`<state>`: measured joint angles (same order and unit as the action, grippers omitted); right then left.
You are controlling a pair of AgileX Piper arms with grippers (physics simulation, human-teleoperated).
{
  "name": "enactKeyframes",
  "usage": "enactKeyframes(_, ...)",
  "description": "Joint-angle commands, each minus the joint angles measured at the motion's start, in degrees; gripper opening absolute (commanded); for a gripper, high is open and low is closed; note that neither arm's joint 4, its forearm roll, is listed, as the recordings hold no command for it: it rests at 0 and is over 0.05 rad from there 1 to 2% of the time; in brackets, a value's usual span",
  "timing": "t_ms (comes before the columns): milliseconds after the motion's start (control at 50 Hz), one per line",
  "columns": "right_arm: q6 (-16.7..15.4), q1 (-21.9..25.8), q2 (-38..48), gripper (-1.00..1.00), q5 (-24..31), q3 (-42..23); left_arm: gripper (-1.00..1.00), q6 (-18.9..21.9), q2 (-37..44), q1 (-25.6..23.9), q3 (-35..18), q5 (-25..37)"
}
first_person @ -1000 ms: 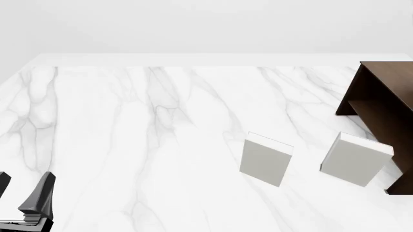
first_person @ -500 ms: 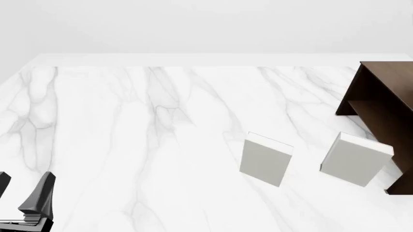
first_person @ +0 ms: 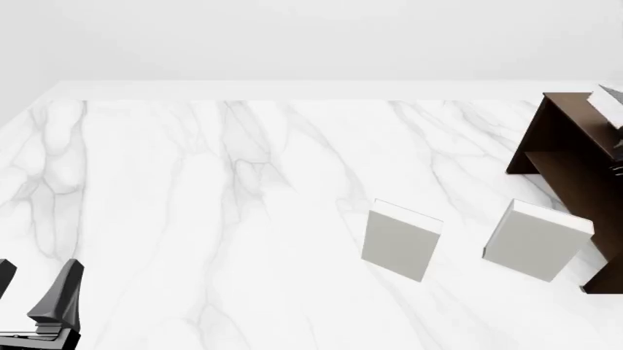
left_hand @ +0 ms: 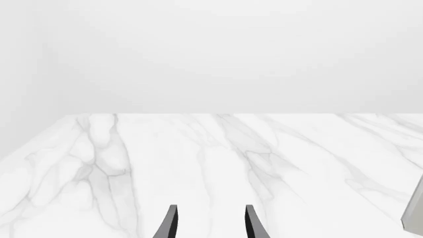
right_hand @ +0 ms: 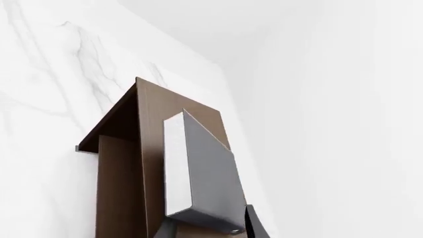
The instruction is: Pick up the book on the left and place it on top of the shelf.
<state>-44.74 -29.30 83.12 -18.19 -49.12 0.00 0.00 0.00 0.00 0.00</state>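
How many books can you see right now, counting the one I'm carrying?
3. Two pale books stand on the table before the shelf; the dark book is in the right end effector over the shelf top.

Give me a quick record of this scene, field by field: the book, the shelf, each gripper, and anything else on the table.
book: dark charcoal cover, light page edge, held over the shelf top
shelf: dark brown wood, at the table's far right
right gripper: fingers closed on the book's lower end
left gripper: open, holding nothing, low at the near left
other items: two pale grey books standing on the table, one near the middle, one beside the shelf
table: white marble
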Motion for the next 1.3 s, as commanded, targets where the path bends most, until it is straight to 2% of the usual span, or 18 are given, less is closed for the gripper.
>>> enactKeyframes(20, 1.53, 1.36, -3.36, 1.00, 0.43, 2.68, 1.00, 0.00, 0.00, 0.00, 0.00, 0.00)
enactKeyframes(400, 2.91, 1.33, -11.35, 1.00, 2.31, 8.12, 1.00, 0.00, 0.00, 0.00, 0.00, 0.00)
enactKeyframes(800, 4.34, 3.17, -15.49, 1.00, 4.48, 8.19, 1.00, 0.00, 0.00, 0.00, 0.00, 0.00)
enactKeyframes(1300, 8.58, 7.04, -26.67, 1.00, 11.34, 7.33, 1.00, 0.00, 0.00, 0.00, 0.00, 0.00)
